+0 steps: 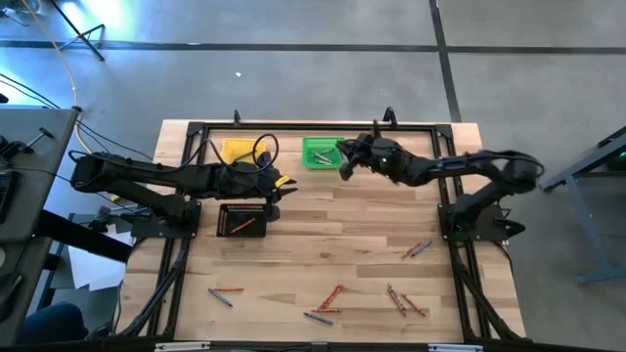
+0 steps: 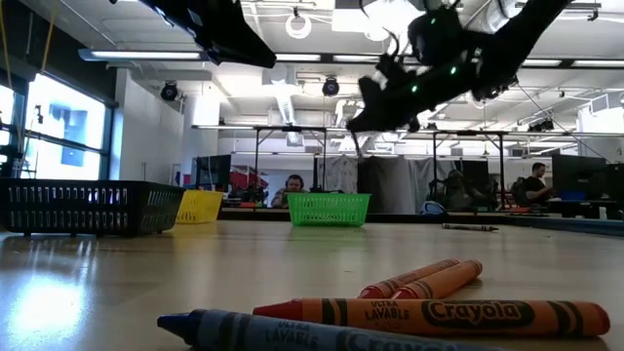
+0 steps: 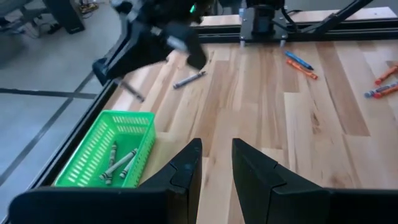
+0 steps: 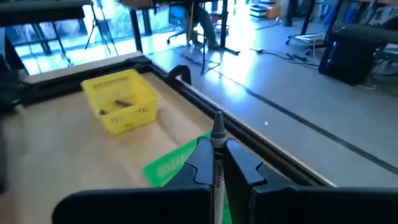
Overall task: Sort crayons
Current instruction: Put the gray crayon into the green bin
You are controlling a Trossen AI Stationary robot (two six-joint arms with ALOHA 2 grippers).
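Presently, we record the scene as follows.

Held crayon: we see one grey crayon (image 4: 217, 152) pinched upright between the fingers of the right gripper (image 4: 217, 163), its tip pointing past the fingertips.

Right gripper: clamped on that grey crayon and raised over the right edge of the green bin (image 1: 322, 152); in the high view it sits at (image 1: 345, 164).

Green bin: at the far edge of the table; we count a few grey crayons (image 3: 119, 163) lying inside it.

Yellow bin: just beside the green bin along the far edge (image 4: 119, 99); we make out a small dark item inside, probably crayons, though the view is too poor to say.

Black bin: near the left arm (image 1: 243, 219); an orange-red crayon lies inside it.

Loose crayons: we find scattered groups on the bare table toward the near edge, including a pair at (image 1: 224, 293), a cluster at (image 1: 328, 300), another at (image 1: 404, 300) and a pair near the right arm's base at (image 1: 417, 249).

Low view: a blue-grey crayon (image 2: 292, 332) and an orange crayon (image 2: 439, 316) lie touching in the foreground, with two more orange-red ones (image 2: 424, 278) just behind.

Left gripper (image 1: 284, 186): raised above the table between the yellow bin and the black bin; its fingers (image 3: 186, 168) stand narrowly apart with nothing between them.

Table: light wooden planks (image 1: 362, 235) inside a dark frame.
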